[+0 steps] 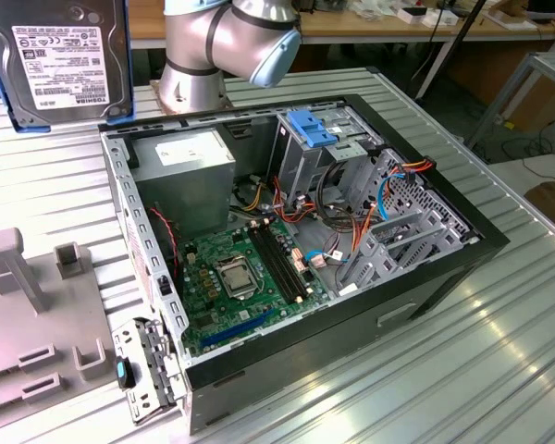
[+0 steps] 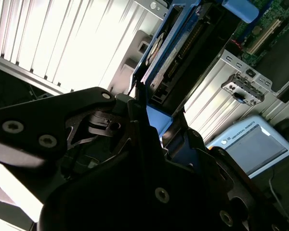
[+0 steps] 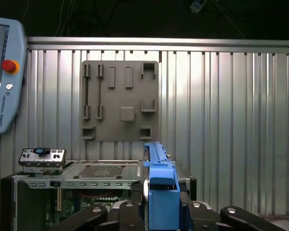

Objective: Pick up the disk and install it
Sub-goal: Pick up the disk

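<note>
Aloft, gripper (image 3: 162, 199) clamped on disk (image 1: 60, 55), upper left of exterior view, near open computer case (image 1: 259, 361).

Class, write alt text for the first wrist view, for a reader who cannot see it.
The gripper holds the disk edge-on in its bright blue carrier. Beyond it sit the open computer case, a grey fixture plate lying on the ribbed metal table, and a teach pendant with a red button.

The disk (image 1: 60, 60), a dark-grey drive in a bright blue carrier, stands upright at ten o'clock in the exterior view. Its labelled face shows.
</note>
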Robot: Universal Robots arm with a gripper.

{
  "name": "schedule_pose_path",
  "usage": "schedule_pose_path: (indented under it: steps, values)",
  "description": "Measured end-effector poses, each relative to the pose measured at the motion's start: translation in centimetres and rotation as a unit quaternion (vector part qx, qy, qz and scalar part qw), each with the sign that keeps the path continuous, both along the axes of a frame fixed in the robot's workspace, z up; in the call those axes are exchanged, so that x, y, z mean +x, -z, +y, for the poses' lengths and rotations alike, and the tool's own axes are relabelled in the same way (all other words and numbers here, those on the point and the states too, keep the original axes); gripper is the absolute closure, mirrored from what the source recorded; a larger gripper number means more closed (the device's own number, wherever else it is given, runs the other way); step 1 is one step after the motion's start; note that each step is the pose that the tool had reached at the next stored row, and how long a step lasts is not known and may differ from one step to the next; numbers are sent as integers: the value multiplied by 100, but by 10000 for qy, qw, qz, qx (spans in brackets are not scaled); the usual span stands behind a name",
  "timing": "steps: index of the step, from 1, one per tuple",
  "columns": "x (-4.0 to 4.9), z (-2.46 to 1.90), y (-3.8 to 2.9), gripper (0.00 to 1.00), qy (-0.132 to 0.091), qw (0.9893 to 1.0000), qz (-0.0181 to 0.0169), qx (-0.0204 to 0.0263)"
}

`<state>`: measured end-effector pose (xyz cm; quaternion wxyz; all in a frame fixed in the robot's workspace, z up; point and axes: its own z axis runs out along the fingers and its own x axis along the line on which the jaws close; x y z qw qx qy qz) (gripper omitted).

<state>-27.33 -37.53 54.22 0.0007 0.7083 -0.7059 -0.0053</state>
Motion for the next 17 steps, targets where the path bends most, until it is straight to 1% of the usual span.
schedule_pose_path:
  steps: [5,8,10,14,17]
  values:
    - [82,0,0,63,0,10000,-1,0]
    - [147,0,0,63,0,10000,-1,0]
    - [207,0,0,63,0,10000,-2,0]
    - [296,0,1,63,0,10000,-3,0]
    - [386,0,1,63,0,10000,-4,0]
